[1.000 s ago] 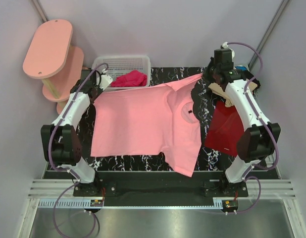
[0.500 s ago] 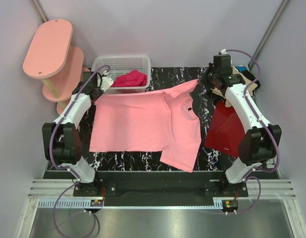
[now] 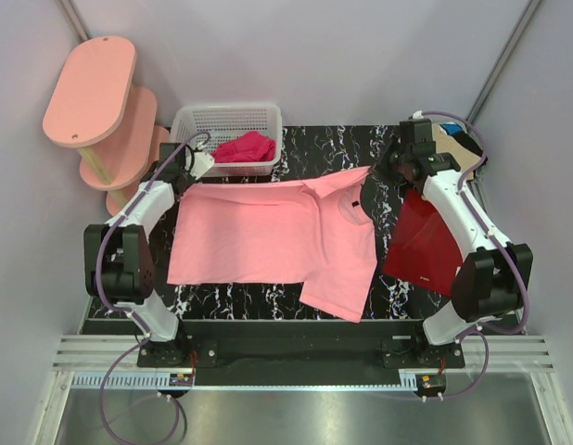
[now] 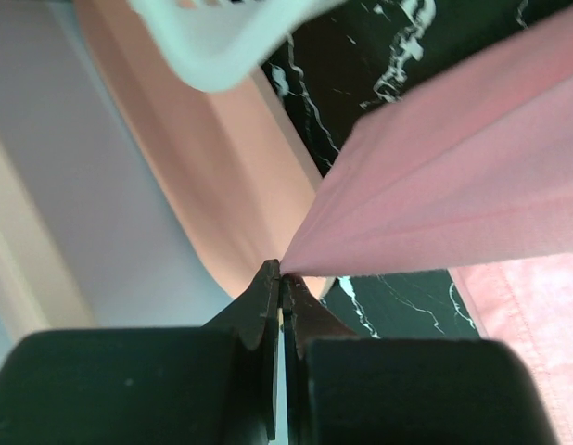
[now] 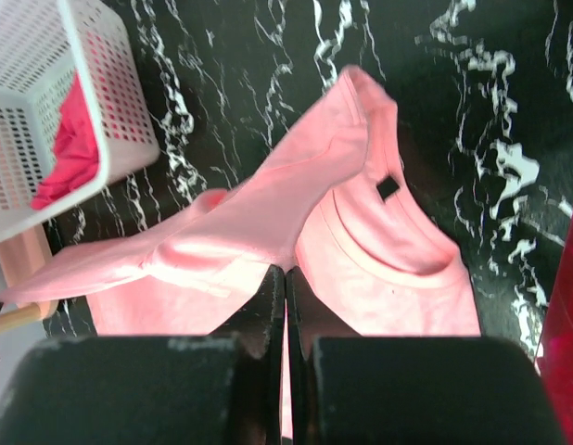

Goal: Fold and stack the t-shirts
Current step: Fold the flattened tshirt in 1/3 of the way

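Observation:
The large salmon-pink t-shirt point(image 3: 259, 236) lies across the black marble table point(image 3: 314, 144), its far edge lifted and stretched between both grippers. My left gripper point(image 3: 182, 178) is shut on the shirt's far left corner; the left wrist view shows the cloth point(image 4: 453, 185) pinched at its tips point(image 4: 282, 274). My right gripper point(image 3: 381, 171) is shut on the far right sleeve and shoulder area; the right wrist view shows the cloth point(image 5: 361, 250) bunched at the tips point(image 5: 286, 271). A dark red t-shirt point(image 3: 421, 246) lies at the right. A tan one point(image 3: 446, 137) lies behind the right arm.
A white mesh basket point(image 3: 226, 116) holding a magenta cloth point(image 3: 242, 146) stands at the far left of the table; it also shows in the right wrist view point(image 5: 92, 83). A pink three-tier shelf point(image 3: 92, 88) stands off the table's left.
Both grippers have moved toward the near side and lower, drawing the pink shirt's far edge with them. The collar is still in plain view.

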`<state>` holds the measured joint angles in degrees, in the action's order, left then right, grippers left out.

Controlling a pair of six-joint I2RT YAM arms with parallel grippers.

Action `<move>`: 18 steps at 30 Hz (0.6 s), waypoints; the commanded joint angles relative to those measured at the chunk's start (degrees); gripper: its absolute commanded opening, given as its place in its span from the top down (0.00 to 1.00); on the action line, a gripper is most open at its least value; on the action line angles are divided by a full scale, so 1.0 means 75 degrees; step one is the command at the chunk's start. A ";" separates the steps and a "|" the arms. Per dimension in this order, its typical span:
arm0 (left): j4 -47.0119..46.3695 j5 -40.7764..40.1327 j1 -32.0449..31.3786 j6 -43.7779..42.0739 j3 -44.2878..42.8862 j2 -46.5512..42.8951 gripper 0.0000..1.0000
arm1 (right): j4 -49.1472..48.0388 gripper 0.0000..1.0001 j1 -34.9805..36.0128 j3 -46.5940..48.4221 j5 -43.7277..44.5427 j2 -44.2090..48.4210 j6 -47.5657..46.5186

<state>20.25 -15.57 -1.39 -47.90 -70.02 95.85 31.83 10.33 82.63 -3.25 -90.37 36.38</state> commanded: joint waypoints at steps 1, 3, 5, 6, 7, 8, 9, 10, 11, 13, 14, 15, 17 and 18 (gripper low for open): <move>-0.0626 -0.0185 0.0068 -0.0071 0.0300 0.0086 1.00 | -0.0049 1.00 -0.0029 -0.0446 -0.0258 0.0424 0.0200; -0.0638 -0.0162 0.0068 -0.0035 0.0382 0.0110 1.00 | -0.0026 1.00 -0.0029 -0.0680 -0.0305 0.0529 0.0247; -0.0684 -0.0092 0.0068 0.0047 0.0558 0.0075 1.00 | -0.0003 1.00 -0.0029 -0.0845 -0.0364 0.0599 0.0294; -0.0708 -0.0068 0.0068 0.0035 0.0628 0.0052 1.00 | 0.0032 1.00 -0.0029 -0.1054 -0.0422 0.0693 0.0317; -0.0708 -0.0022 0.0068 0.0058 0.0814 -0.0018 1.00 | 0.0033 1.00 -0.0029 -0.1161 -0.0597 0.0717 0.0317; -0.0743 -0.0010 0.0068 0.0070 0.0897 -0.0054 1.00 | 0.0044 1.00 -0.0029 -0.1255 -0.0703 0.0729 0.0329; -0.0766 0.0002 0.0068 0.0070 0.0991 -0.0100 1.00 | 0.0102 0.96 -0.0018 -0.1476 -0.0774 0.0787 0.0387; -0.0790 0.0037 0.0068 0.0093 0.1201 -0.0194 1.00 | 0.0115 0.91 -0.0018 -0.1571 -0.0971 0.0810 0.0387; -0.0802 0.0049 0.0068 0.0105 0.1307 -0.0253 1.00 | 0.0150 0.84 -0.0006 -0.1734 -0.1055 0.0822 0.0411; -0.0755 0.0119 0.0068 0.0175 0.1600 -0.0440 1.00 | 0.0290 0.75 0.0017 -0.1841 -0.1219 0.0811 0.0411; -0.0697 0.0166 0.0068 0.0222 0.1671 -0.0510 1.00 | 0.0302 0.68 0.0006 -0.1923 -0.1266 0.0811 0.0434; -0.0627 0.0282 0.0056 0.0257 0.1788 -0.0581 1.00 | 0.0337 0.60 0.0006 -0.1924 -0.1313 0.0788 0.0434; -0.0357 0.0412 0.0068 0.0491 0.1859 -0.0745 0.96 | 0.0431 0.42 0.0006 -0.1726 -0.1348 0.0648 0.0469; -0.0252 0.0528 0.0056 0.0562 0.1871 -0.0780 0.90 | 0.0570 0.40 0.0006 -0.1597 -0.1348 0.0577 0.0470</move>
<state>17.82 -14.68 -1.34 -46.72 -56.45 94.80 34.26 10.33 68.01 -10.81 -86.28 39.68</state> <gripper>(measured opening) 0.022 0.538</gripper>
